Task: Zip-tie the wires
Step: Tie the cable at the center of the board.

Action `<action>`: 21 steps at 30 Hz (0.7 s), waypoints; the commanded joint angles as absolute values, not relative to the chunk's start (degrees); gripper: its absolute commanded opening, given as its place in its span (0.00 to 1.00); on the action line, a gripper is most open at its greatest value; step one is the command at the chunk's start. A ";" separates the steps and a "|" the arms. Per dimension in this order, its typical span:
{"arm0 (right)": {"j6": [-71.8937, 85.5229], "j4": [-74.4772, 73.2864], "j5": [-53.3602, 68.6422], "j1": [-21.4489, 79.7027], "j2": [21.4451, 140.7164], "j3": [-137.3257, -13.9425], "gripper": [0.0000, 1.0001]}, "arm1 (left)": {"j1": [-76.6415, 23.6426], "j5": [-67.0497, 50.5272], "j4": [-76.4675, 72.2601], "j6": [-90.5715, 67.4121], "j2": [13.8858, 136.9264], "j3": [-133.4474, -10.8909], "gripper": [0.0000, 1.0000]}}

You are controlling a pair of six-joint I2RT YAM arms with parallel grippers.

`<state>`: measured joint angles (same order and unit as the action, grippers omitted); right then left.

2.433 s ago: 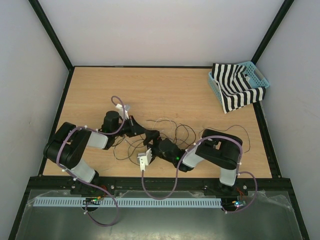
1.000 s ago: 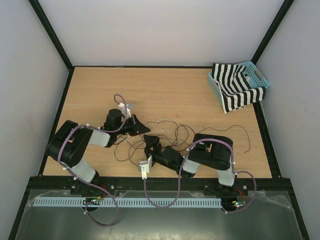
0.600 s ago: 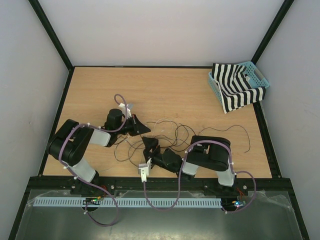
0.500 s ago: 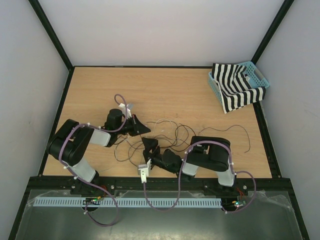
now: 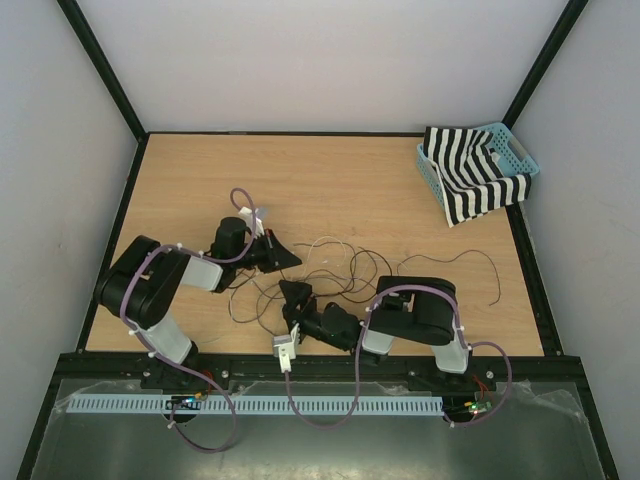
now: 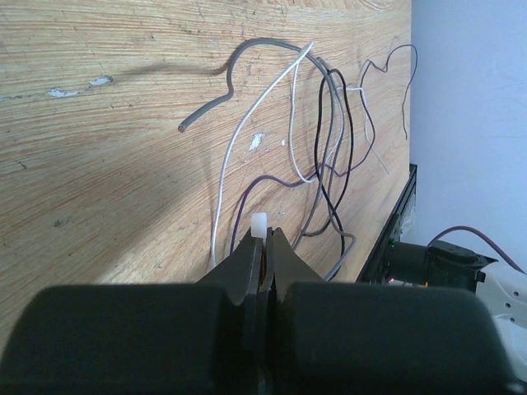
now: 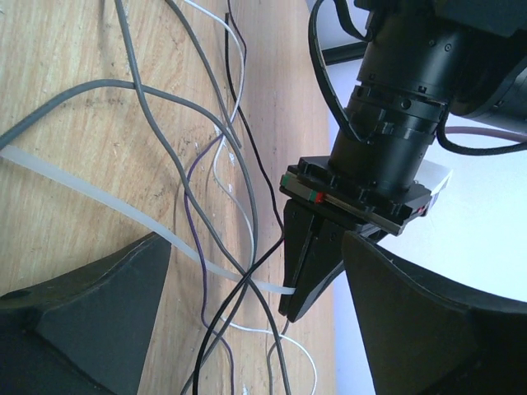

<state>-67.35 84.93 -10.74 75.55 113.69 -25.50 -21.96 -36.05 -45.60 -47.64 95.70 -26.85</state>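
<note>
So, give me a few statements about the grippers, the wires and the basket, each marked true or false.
1. The left gripper is shut on a pale zip tie. True.
2. The right gripper is clamped on the wires. False: its jaws stand wide open and hold nothing.
3. The blue basket holds a striped cloth. True.
4. The wires are tied in a neat bundle. False: they sprawl in loose loops on the table between the two arms.
</note>
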 commanded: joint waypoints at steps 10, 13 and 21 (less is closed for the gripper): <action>-67.32 82.28 -10.38 77.43 116.37 -25.77 0.74 | -21.88 -37.27 -46.06 -47.45 96.86 -28.67 0.00; -67.26 82.06 -9.83 77.54 116.41 -25.84 0.66 | -21.88 -37.35 -46.06 -47.44 96.92 -28.72 0.00; -66.71 80.50 -8.36 78.09 116.72 -26.46 0.50 | -21.88 -37.44 -46.06 -47.51 97.10 -28.59 0.00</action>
